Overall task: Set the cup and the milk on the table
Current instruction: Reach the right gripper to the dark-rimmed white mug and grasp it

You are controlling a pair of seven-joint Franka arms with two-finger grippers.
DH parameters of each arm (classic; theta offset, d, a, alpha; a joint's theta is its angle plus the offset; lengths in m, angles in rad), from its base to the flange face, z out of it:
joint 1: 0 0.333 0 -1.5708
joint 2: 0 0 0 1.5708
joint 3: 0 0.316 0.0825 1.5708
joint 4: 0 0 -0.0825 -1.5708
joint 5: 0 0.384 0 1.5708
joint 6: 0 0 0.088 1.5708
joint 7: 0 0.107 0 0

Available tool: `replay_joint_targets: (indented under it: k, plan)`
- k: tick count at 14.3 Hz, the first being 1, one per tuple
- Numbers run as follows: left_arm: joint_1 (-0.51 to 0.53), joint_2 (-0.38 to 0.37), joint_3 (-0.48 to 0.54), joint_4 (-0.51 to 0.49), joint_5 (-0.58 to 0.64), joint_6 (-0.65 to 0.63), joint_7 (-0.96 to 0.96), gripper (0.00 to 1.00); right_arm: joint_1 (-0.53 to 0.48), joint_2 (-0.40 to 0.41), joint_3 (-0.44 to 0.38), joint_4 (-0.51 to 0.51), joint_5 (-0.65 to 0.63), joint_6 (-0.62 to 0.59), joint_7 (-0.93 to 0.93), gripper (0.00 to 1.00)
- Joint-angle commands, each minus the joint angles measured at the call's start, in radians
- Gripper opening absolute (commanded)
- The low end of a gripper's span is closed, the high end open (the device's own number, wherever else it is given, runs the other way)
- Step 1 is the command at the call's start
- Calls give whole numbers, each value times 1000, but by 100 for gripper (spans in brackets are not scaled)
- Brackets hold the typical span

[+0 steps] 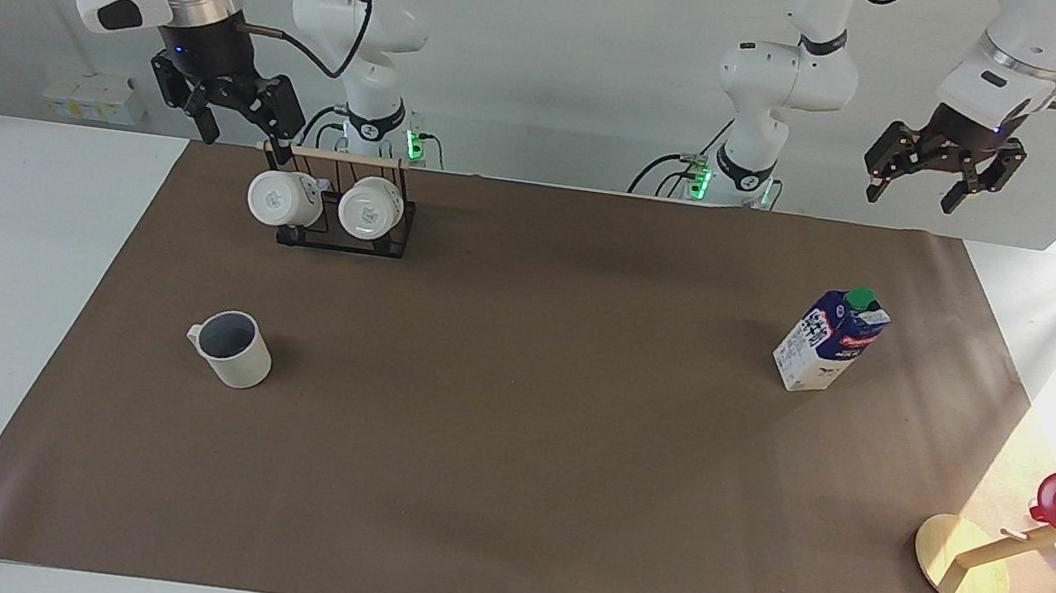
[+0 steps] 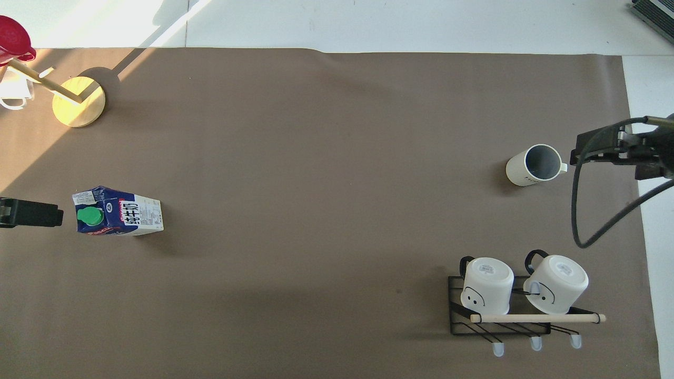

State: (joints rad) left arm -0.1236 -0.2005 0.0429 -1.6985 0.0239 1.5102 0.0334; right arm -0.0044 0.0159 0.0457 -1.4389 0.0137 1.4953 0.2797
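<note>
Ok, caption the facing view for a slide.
Cup and milk standing apart on the mat; both end effectors raised, empty.

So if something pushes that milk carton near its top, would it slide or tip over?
Probably tip: the milk carton stands tall on a small base on the brown mat. Its flat sides mean it shouldn't roll. The walls may dent under a hard squeeze; how full it is cannot be seen.

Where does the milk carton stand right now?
The milk carton stands upright on the brown mat toward the left arm's end, nearer the robots than the wooden stand.
</note>
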Motion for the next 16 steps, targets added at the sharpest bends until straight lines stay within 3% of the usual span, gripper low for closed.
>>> replay_joint_targets:
  k: [1,8,16]
  plan:
    - [-5,-4,3,11,22,-21,-9,100,-13,-10,6,-18,-8,13,-28,100]
    - [-7,-4,3,11,22,-21,-9,100,-13,-7,6,-41,-8,39,-31,100]
    - [-7,-4,3,11,22,-21,-9,100,-72,-7,5,-262,-6,229,-155,100]
